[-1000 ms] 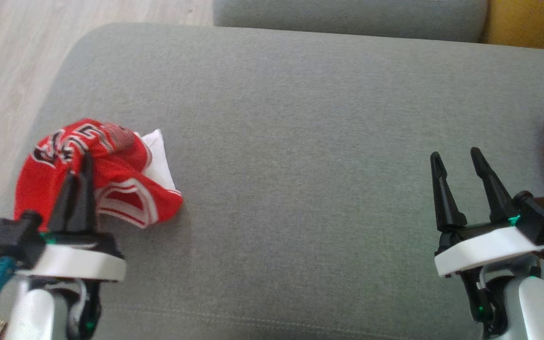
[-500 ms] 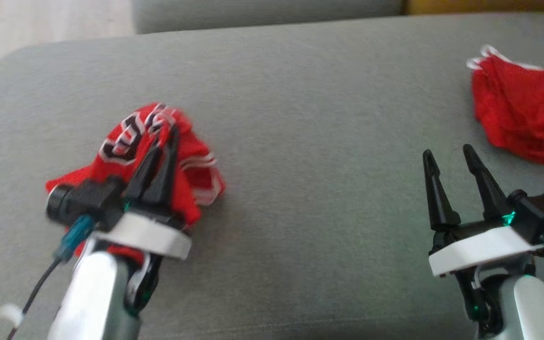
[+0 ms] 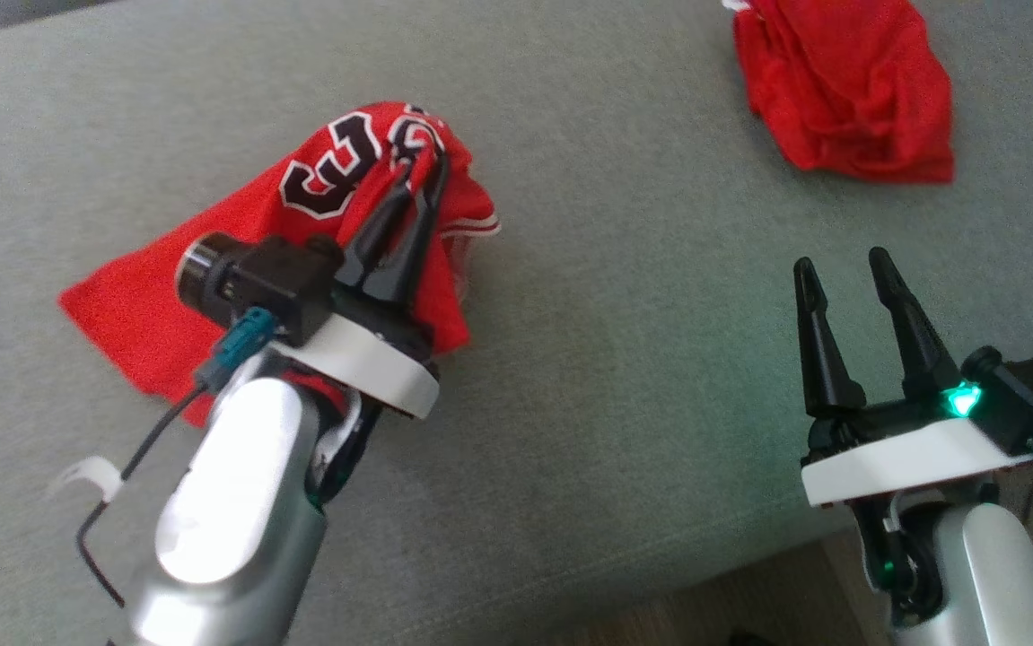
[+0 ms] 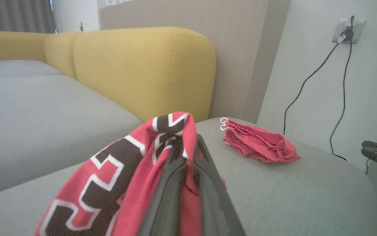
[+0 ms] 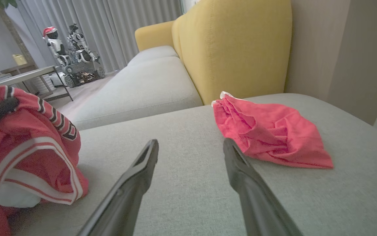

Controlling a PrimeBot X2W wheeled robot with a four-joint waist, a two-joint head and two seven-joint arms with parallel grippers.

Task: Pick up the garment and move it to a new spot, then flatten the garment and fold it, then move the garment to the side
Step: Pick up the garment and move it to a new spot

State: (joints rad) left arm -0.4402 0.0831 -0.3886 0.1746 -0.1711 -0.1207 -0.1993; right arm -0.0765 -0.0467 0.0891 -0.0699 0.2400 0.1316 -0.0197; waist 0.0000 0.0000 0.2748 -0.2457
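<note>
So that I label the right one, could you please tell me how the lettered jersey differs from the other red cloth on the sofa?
The jersey bears black letters edged in white; the red cloth shows no lettering. The jersey is pinched in the shut left pincer and drawn up into a peak; the red cloth lies loose and untouched. Both are red and on the grey sofa.

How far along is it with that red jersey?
Done: the left end effector is shut on the red jersey, its top raised off the grey cushion. In hand: the move to a new spot; one end trails on the cushion. Left: flattening, folding, setting aside; it is crumpled. The right end effector is open, holding nothing.
</note>
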